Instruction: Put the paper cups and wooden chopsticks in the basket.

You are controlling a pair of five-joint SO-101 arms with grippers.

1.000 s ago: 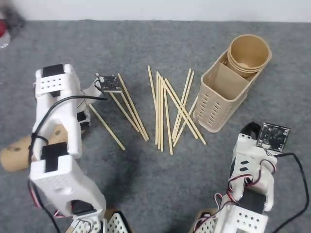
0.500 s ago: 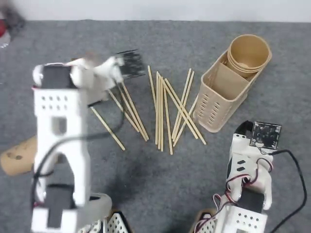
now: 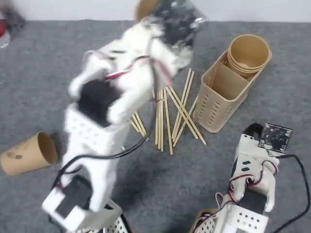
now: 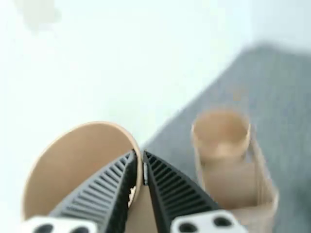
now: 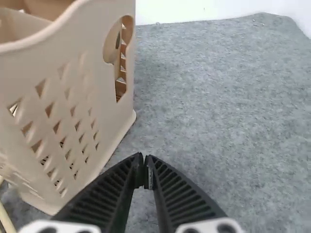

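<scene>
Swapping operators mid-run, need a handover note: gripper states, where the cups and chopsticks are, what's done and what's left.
Left gripper: shut on the rim of a paper cup, held up in the air, short of the basket.
Right gripper: shut, empty, low beside the basket's wall.
Done: stacked cups sit in the basket's end compartment.
Left: drop the held cup in. A second cup lies on its side on the grey mat, on the left arm's side. The chopsticks lie loose beside the basket, none seen inside.
</scene>
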